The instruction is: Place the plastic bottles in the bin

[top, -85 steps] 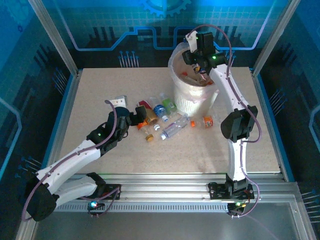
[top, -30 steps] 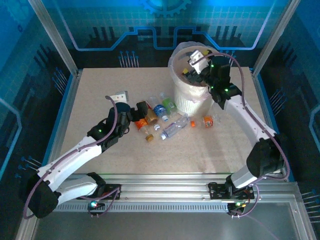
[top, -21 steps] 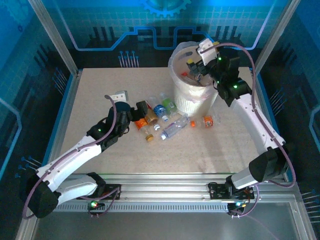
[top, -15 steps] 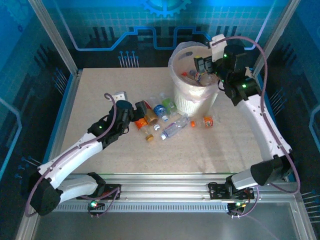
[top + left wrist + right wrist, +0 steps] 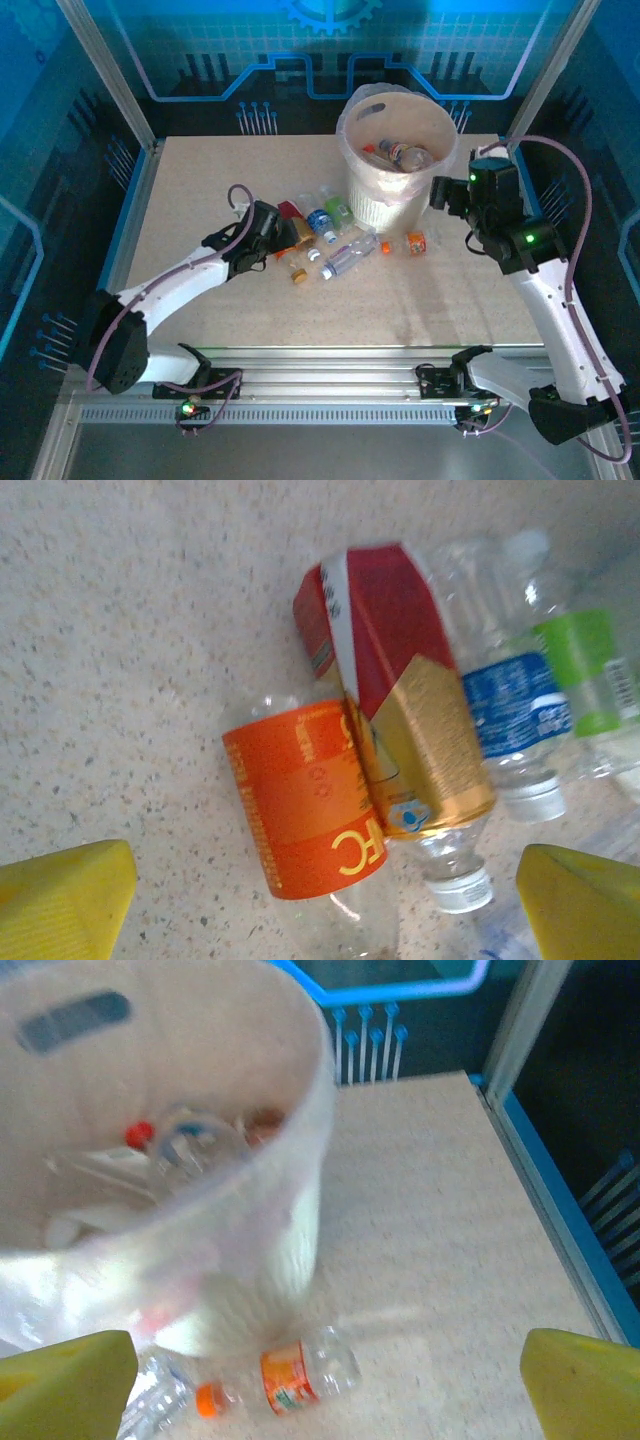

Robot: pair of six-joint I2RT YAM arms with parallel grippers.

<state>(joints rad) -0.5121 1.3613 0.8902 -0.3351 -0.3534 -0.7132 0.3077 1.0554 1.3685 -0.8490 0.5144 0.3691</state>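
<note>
Hovered left hand (image 5: pixel 278 232) wide open, empty, over the orange-labelled bottle (image 5: pixel 305 815) in the cluster (image 5: pixel 322 240) on the bench (image 5: pixel 200 200), at 8 o'clock from the bin (image 5: pixel 375 200). Held right hand (image 5: pixel 440 197) equally spread, gripping nothing, at its 4 o'clock. By judgement, had few bottles (image 5: pixel 400 155) binned, most still to go
</note>
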